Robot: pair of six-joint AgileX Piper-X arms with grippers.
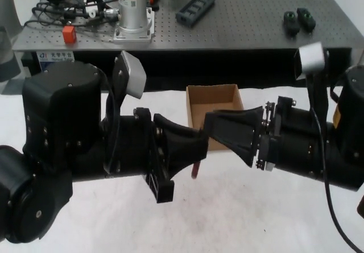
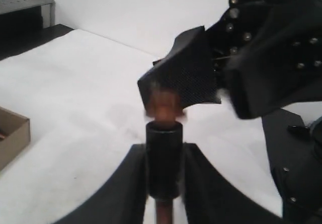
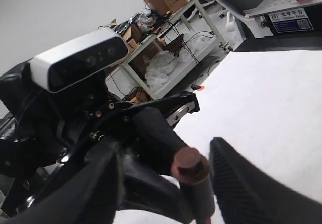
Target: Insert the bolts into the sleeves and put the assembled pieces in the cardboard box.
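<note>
A white label [image 1: 54, 55], its print too small to make out, sits on the front edge of the perforated plate [image 1: 239, 20] in the upper left of the high view, just below an orange block [image 1: 69, 34]. The right wrist view catches the same label beyond the white bench [image 1: 239, 207]. A yellow sticker [image 1: 336, 116], also unreadable, marks the arm at the right edge. At the centre of the high view the two arms meet in the air in front of the open cardboard box [image 1: 211, 96]. The left wrist view gives the detail: the left claw [image 2: 164, 153] is clamped on the upright black sleeve [image 2: 163, 138]. The copper-coloured bolt [image 2: 162, 105] stands in the sleeve, its head just above the rim and its shank poking out underneath. The right wrist view looks onto the bolt's head from the other side. It shows the right claw [image 1: 211, 122] spread wide, one finger on each side of the head and neither touching it.
</note>
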